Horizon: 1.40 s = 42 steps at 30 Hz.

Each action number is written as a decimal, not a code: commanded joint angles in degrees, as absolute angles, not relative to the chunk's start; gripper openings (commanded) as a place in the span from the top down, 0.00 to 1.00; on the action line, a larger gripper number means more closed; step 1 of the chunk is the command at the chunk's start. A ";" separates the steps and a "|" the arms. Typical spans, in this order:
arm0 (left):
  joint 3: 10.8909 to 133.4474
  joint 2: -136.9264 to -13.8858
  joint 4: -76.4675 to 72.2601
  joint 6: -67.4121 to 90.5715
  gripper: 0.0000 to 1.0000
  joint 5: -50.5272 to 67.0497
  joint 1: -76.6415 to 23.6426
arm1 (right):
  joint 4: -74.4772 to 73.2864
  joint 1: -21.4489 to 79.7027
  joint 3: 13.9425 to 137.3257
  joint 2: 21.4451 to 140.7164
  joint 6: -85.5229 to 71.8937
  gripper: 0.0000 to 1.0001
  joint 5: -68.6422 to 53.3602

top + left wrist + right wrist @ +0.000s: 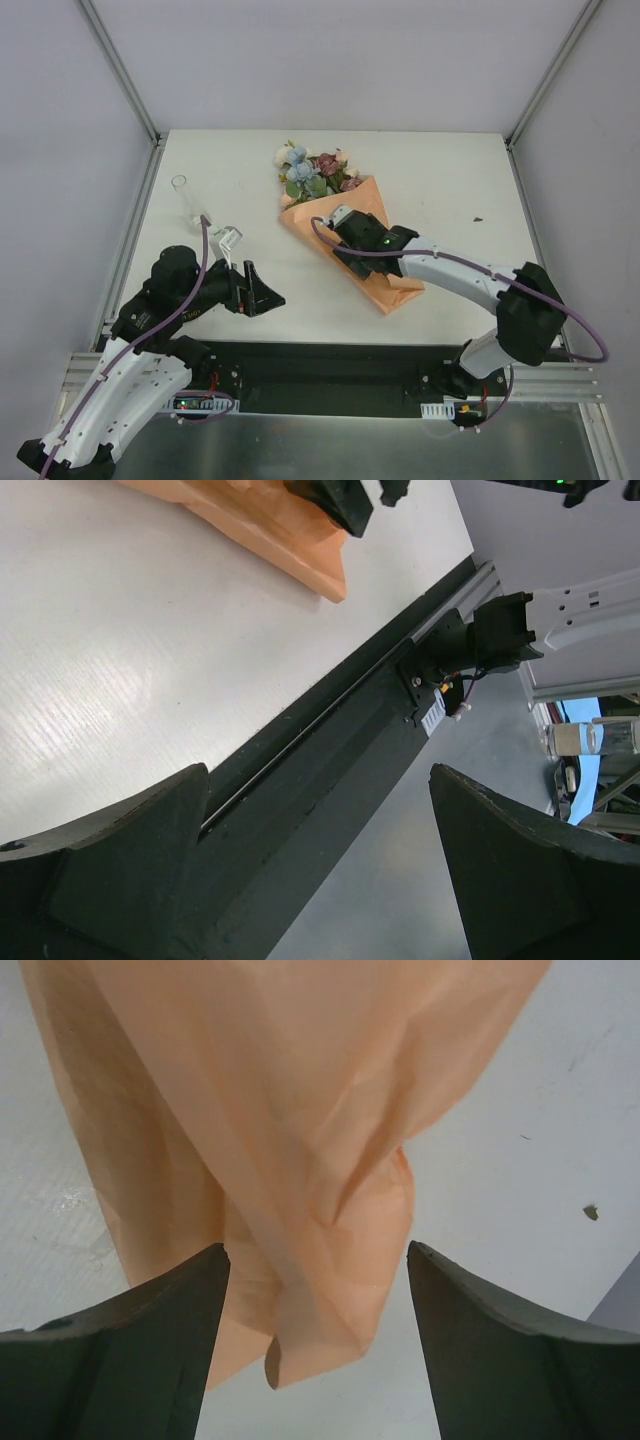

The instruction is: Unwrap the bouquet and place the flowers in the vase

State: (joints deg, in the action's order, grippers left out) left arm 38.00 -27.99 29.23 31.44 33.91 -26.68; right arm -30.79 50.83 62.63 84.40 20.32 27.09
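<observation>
- Bouquet (383,280) lay flat mid-tabletop (450,190), with the flowers (310,172) toward the far edge and the cone tip toward the near edge. Paper was not yet opened.
- Right gripper (315,1260) hovered over the narrow part of the paper, jaws spread, nothing pinched.
- Left gripper (320,775) sat over the near-left corner, jaws spread, empty.
- Vase (185,198) stood by the left edge, well apart from the bouquet.
- Judged best: pinch one loose fold of paper only, not the stems beneath, then peel sideways, low and slow.
- Left gripper should likely pin the wrap so the whole bundle does not drag.
- No ribbon showed in any view; locate it before pulling.
</observation>
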 commanded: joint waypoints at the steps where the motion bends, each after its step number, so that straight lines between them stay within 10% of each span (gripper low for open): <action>1: 40.34 -27.60 29.35 30.24 0.09 33.31 -27.07 | -30.50 52.03 67.23 88.76 22.94 0.28 25.58; 8: 40.60 -27.25 31.11 29.97 0.08 32.43 -27.07 | -25.41 51.51 67.25 88.79 20.31 0.86 41.70; 17: 41.48 -29.09 31.46 29.09 0.08 32.34 -27.07 | -17.49 26.30 53.88 70.59 2.65 0.98 19.82; 22: 42.01 -29.97 31.46 28.74 0.08 32.78 -27.07 | -22.29 12.06 54.56 74.17 -1.22 0.70 12.40; 33: 41.84 -28.92 31.90 29.00 0.09 32.78 -27.07 | -34.45 -4.03 60.56 85.27 -5.26 0.52 6.33; 42: 42.54 -30.58 32.08 28.57 0.08 32.08 -27.07 | -30.16 17.10 59.50 60.04 2.45 0.27 18.38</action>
